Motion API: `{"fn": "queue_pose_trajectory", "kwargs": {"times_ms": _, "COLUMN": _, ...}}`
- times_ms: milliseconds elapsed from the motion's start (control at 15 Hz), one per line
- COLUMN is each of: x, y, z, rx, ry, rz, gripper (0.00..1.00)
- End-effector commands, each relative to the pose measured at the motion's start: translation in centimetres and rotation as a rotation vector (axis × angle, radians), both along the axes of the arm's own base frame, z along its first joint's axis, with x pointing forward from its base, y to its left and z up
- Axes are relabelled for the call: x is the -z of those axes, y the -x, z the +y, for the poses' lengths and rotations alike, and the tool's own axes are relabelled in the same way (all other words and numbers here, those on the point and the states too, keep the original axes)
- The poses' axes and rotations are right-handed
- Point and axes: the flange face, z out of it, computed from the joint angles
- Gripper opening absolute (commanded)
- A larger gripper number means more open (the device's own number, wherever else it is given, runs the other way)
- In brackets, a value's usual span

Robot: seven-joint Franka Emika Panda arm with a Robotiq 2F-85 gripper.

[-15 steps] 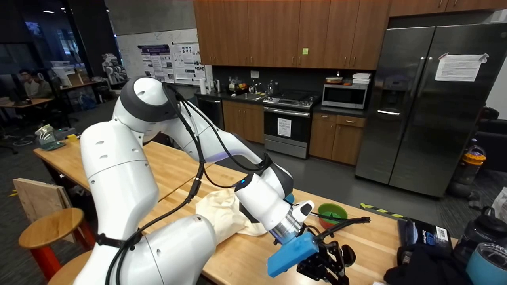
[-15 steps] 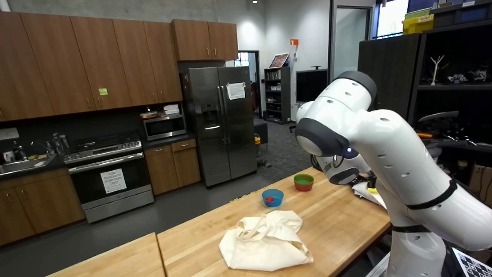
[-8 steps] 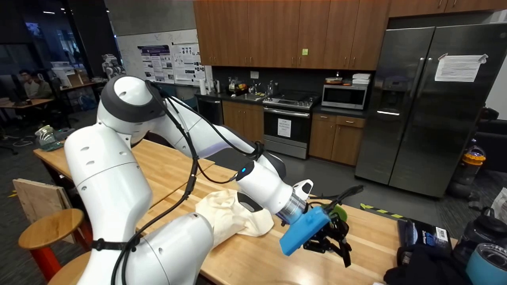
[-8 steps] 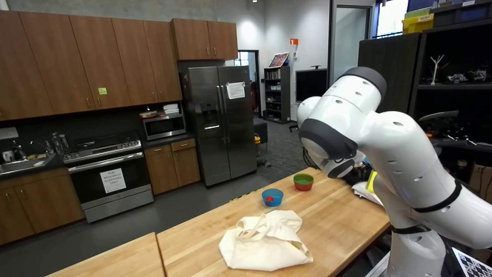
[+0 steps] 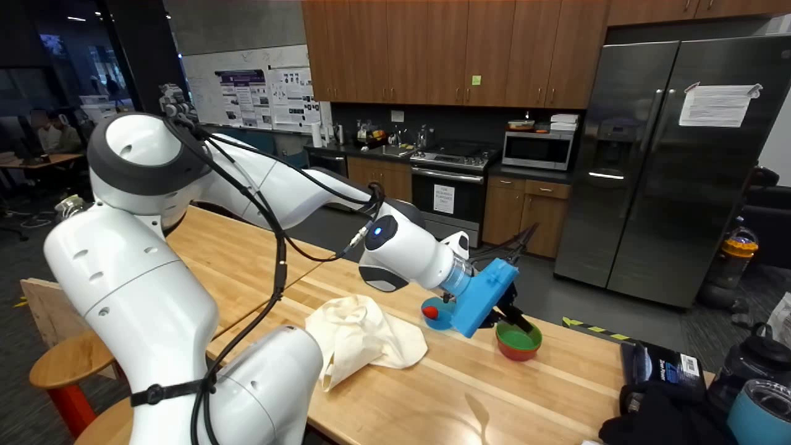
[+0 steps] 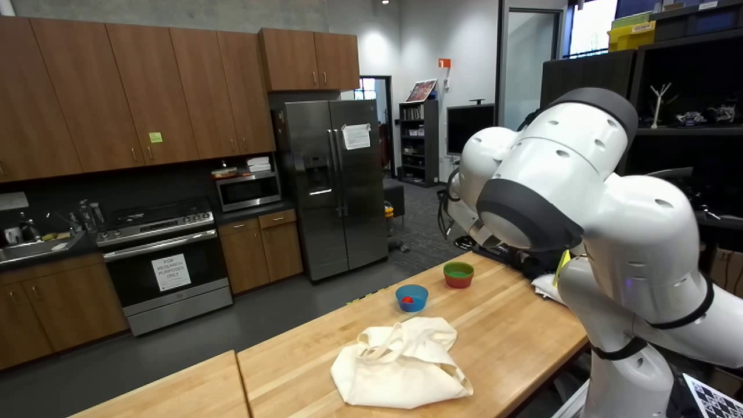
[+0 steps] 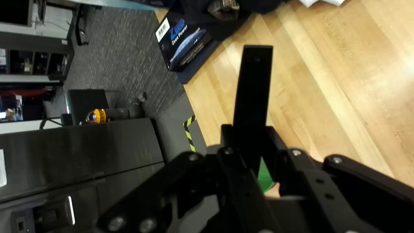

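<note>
Gripper (image 5: pixel 508 312) stands higher over the table (image 5: pixel 556 395) than a second ago | apparently clenched on a dark flat bar (image 7: pixel 255 81) | bar near the red-and-green bowl (image 5: pixel 518 354), contact unclear | change suggests, I judge, the bar is being carried, not set down

Your wooden tabletop (image 6: pixel 511 331) holds one round blue bowl (image 6: pixel 419 303), one round green-and-red bowl (image 6: pixel 458 283) or nested pair, one rounded red object (image 5: pixel 430 312) and one cream cloth bag (image 6: pixel 400 368).

Bowl (image 7: pixel 264 179), mostly hidden behind gripper (image 7: pixel 253 127) in wrist view; black strip (image 7: pixel 254 84) there, base covered, held or fixed part unclear; blue cup (image 5: pixel 751 421), cropped by right edge in an exterior view.
</note>
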Motion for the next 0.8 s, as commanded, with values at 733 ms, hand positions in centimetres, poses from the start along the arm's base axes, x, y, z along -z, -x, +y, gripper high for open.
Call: {"fn": "queue_pose_trajectory", "kwargs": {"times_ms": 733, "x": -0.1, "y": -6.3, "z": 3.3, "rx": -0.28, "ry": 0.333, "rz": 0.275, "gripper": 0.06}}
